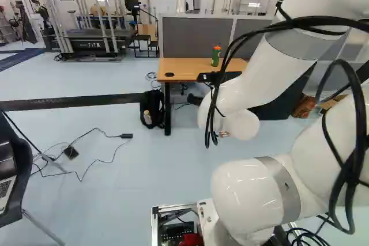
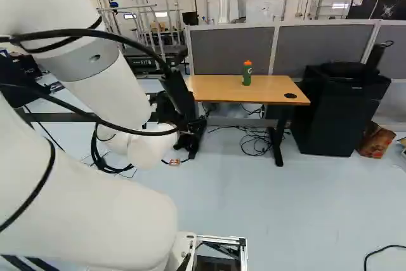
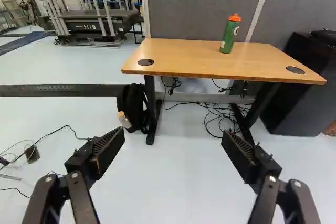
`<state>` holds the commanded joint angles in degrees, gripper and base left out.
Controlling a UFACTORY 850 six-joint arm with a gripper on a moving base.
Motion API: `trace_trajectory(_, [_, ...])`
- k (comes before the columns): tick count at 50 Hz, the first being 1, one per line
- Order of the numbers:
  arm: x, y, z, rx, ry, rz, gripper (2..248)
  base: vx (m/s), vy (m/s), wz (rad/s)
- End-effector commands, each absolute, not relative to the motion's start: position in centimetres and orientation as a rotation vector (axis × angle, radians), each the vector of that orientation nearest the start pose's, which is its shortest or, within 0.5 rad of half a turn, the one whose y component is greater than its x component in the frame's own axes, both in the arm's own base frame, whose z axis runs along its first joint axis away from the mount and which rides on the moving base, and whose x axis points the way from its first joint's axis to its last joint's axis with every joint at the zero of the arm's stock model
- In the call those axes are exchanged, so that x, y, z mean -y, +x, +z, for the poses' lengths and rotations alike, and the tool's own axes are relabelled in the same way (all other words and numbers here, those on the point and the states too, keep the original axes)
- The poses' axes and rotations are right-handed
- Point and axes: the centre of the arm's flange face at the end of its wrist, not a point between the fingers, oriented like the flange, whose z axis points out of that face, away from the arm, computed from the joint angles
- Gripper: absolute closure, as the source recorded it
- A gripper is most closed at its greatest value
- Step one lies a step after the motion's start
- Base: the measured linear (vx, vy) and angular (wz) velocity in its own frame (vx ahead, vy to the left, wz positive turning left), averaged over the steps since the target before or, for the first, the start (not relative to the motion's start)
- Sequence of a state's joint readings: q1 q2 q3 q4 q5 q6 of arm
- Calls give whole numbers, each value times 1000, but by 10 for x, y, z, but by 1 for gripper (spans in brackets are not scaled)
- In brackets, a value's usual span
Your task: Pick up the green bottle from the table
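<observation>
The green bottle (image 3: 229, 36) with an orange cap stands upright near the back edge of the wooden table (image 3: 178, 59); it also shows in the right base view as a green bottle (image 2: 247, 74) on the tabletop. My black gripper (image 2: 181, 103) sits at the end of the arm, left of the table in the right base view. In the wrist view the gripper (image 3: 173, 137) is open wide, nothing between its fingers, and the table with the bottle lies well ahead of it, apart from both fingertips.
Grey partitions (image 2: 330, 46) rise behind the table. A black cabinet (image 2: 336, 112) stands beside it. A black backpack (image 1: 152, 109) leans by a table leg, and cables (image 3: 220, 116) tangle underneath. A treadmill (image 1: 86, 41) is farther back, and a dark chair (image 1: 14, 171) stands near the base.
</observation>
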<state>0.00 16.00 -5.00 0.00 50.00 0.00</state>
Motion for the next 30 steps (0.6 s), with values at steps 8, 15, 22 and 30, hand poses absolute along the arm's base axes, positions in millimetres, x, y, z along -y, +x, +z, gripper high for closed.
trace_trajectory(8, [0,270,366,0,-2558,-1824,3,0,0,0])
trace_trajectory(15, [0,270,366,0,-2558,-1824,3,0,0,0])
trace_trajectory(22, [0,270,366,0,-2558,-1824,3,0,0,0])
trace_trajectory(30, [0,270,366,0,-2558,-1824,3,-1,-1,-5])
